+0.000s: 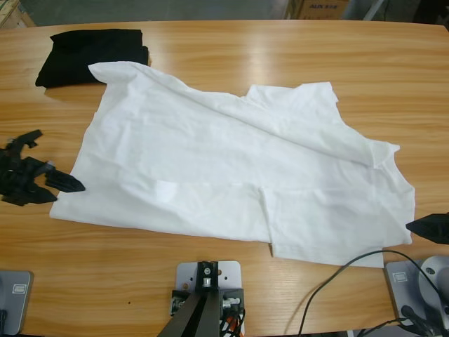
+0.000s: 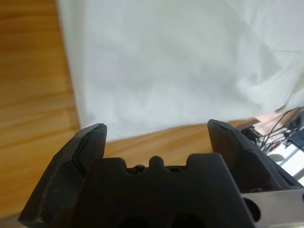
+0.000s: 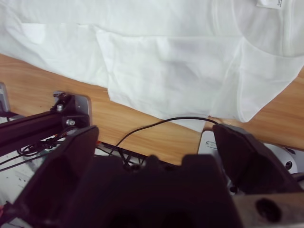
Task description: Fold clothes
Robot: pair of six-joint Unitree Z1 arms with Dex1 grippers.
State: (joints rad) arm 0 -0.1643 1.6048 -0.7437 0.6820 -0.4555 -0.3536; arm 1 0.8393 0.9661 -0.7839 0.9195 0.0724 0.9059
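The left hand (image 1: 66, 185) sits low over the counter (image 1: 280, 56) at its left edge, its jaws spread wide with nothing between them; one tip reaches just over the left edge of the white T-shirt (image 1: 231, 168), and in its own wrist view the shirt's edge (image 2: 180, 66) lies just beyond the open jaws with bare wood between. The right hand (image 3: 156, 137) hangs off the counter's right front corner, showing from above only as a black tip (image 1: 429, 228) near the shirt's right side; its jaws are also wide apart and hold nothing, with a thin black cable (image 3: 156, 124) running across the wood beneath them. One T-shirt lies spread across the middle of the counter, rumpled and partly doubled over itself, its long axis running left to right; the neck end points right, as the collar with its small label (image 3: 270, 4) shows in the right wrist view. One black folded garment (image 1: 91, 56) rests at the far left corner, the shirt's upper left corner touching it.
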